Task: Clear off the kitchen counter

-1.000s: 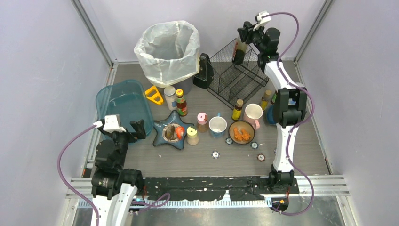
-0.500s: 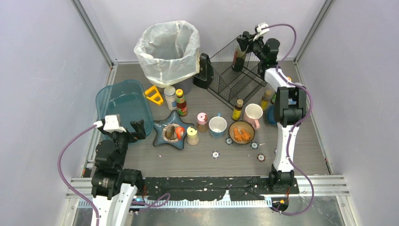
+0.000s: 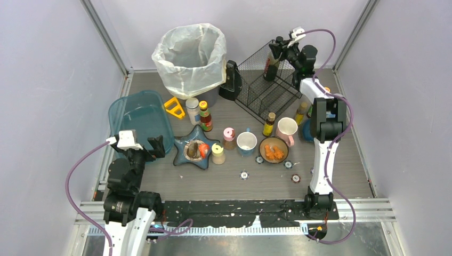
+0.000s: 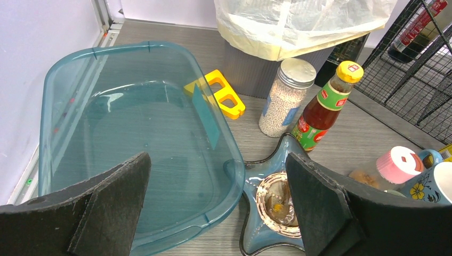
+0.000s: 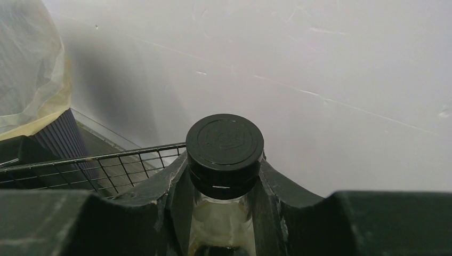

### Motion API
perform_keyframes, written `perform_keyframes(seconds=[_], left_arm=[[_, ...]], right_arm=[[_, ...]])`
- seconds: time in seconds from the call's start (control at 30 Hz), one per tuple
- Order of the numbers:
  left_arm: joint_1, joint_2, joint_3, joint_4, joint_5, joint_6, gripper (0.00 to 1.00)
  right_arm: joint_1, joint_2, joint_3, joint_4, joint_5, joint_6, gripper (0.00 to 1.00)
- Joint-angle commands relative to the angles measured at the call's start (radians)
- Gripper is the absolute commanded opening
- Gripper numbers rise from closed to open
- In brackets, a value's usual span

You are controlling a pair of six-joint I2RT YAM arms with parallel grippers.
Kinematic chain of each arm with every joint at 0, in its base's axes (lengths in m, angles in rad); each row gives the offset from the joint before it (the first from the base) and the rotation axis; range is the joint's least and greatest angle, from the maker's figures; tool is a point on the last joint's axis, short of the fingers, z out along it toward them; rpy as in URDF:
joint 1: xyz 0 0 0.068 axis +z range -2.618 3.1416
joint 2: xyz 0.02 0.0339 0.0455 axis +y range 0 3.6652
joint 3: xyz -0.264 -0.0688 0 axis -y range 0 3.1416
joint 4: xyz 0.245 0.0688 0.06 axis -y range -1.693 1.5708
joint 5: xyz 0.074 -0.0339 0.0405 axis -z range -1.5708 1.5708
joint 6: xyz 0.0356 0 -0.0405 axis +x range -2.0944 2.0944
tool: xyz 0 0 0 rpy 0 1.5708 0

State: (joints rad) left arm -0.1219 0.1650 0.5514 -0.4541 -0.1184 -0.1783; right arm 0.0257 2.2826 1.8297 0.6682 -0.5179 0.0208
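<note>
The kitchen counter (image 3: 213,184) is dark grey wood-grain. My right gripper (image 3: 274,49) is shut on a glass bottle with a black cap (image 5: 225,141) and holds it at the black wire rack (image 3: 264,85) at the back; the bottle (image 3: 271,63) stands upright inside the rack's top edge. My left gripper (image 3: 155,146) is open and empty above the near edge of the teal tub (image 4: 133,144), beside the blue star dish (image 4: 272,200).
On the counter stand a lined bin (image 3: 190,57), a yellow tool (image 3: 174,108), a jar (image 3: 192,110), a sauce bottle (image 3: 205,116), a pink-lid jar (image 3: 229,137), mugs (image 3: 246,142), a bowl of orange food (image 3: 273,150) and small caps (image 3: 243,174).
My right gripper has moved a little down and left with the bottle, lowering it into the wire rack. The left arm has not moved.
</note>
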Motion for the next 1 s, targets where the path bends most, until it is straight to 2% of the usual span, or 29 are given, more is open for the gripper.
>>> perform_keyframes(seconds=[0.0,0.13,0.4,0.67,0.73,0.97], left_arm=[[0.006,-0.007,0.028,0.028,0.012,0.005,0.99],[0.006,-0.019,0.027,0.026,0.013,0.004,0.99],[0.006,-0.049,0.024,0.023,0.023,-0.004,0.99],[0.002,-0.095,0.023,0.021,0.034,-0.015,0.99],[-0.003,-0.109,0.024,0.021,0.034,-0.017,0.99],[-0.041,-0.137,0.023,0.014,0.038,-0.029,0.99]], right_arm=[[-0.012,-0.058,0.004,0.08,0.038,-0.048,0.34],[-0.011,-0.085,-0.005,0.055,0.038,-0.053,0.5],[-0.012,-0.152,-0.028,-0.014,0.05,-0.048,0.72],[-0.011,-0.358,-0.201,-0.023,0.067,0.001,0.95],[-0.011,-0.424,-0.263,-0.031,0.076,0.03,0.99],[-0.01,-0.673,-0.465,-0.209,0.072,0.13,0.95]])
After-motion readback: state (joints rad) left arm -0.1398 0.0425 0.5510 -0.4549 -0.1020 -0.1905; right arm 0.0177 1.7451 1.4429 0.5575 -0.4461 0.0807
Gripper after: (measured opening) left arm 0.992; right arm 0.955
